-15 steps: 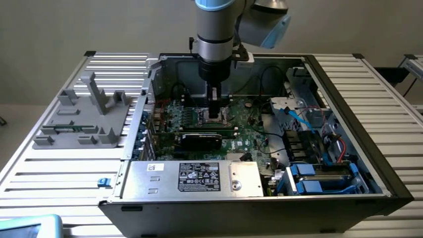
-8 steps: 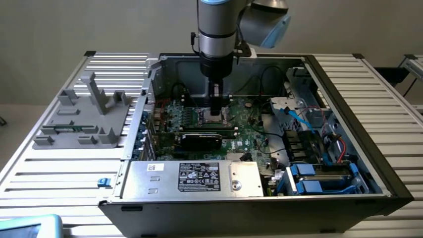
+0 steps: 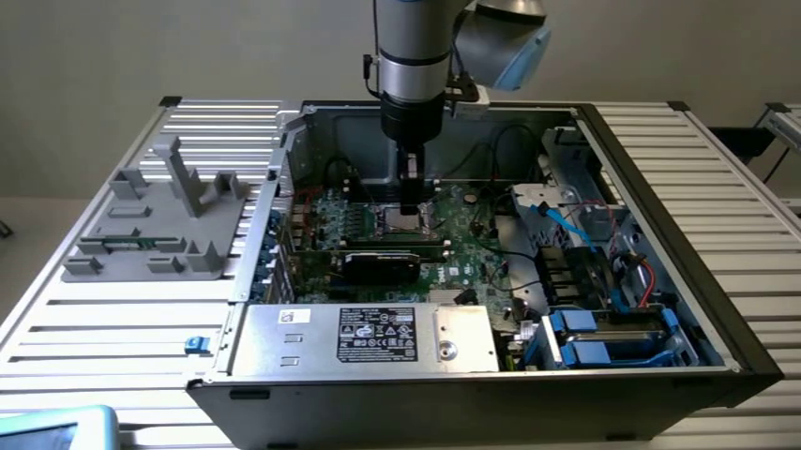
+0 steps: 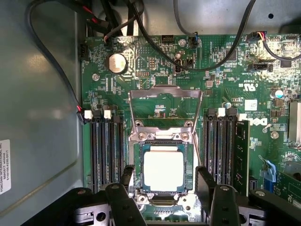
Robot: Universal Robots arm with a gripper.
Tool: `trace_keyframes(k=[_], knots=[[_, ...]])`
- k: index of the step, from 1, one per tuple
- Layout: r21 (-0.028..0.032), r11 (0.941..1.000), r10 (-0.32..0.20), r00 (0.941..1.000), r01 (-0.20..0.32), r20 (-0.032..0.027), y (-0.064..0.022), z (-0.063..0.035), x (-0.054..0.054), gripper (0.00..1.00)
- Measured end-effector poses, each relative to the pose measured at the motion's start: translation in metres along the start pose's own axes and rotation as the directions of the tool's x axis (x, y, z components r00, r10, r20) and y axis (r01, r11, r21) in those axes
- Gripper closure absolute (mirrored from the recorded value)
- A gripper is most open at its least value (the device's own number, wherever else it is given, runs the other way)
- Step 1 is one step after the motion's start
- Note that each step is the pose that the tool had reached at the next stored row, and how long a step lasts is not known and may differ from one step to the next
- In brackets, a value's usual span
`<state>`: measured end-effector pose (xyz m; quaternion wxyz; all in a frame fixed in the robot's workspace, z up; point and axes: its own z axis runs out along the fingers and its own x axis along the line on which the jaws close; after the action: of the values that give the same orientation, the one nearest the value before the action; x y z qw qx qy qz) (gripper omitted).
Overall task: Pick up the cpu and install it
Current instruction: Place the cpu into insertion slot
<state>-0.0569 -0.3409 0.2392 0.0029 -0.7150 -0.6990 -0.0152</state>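
Hand hangs mid-frame in the exterior view, fingers apart, straddling the cpu lying flat in its socket directly between them.

The cpu is a small square chip with a dull silver top and a thin pale rim. It lies flat, metal face up, seated squarely in the dark socket on the green motherboard, with the socket's metal frame hinged open at one side
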Motion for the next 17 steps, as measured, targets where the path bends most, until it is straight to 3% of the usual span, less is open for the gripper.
trace_keyframes(k=[3, 9, 14, 17], knots=[[0.0002, 1.0000, 0.000, 1.0000, 0.000, 0.0002, 0.0002, -0.0020, 0.000, 0.37], [0.0001, 1.0000, 0.000, 1.0000, 0.000, -0.0010, 0.0035, -0.0212, -0.002, 0.37], [0.0005, 1.0000, 0.000, 1.0000, 0.000, -0.0050, 0.0122, -0.0321, -0.006, 0.52], [0.0014, 1.0000, 0.000, 0.9999, 0.000, -0.0102, 0.0193, -0.0359, -0.008, 0.69]])
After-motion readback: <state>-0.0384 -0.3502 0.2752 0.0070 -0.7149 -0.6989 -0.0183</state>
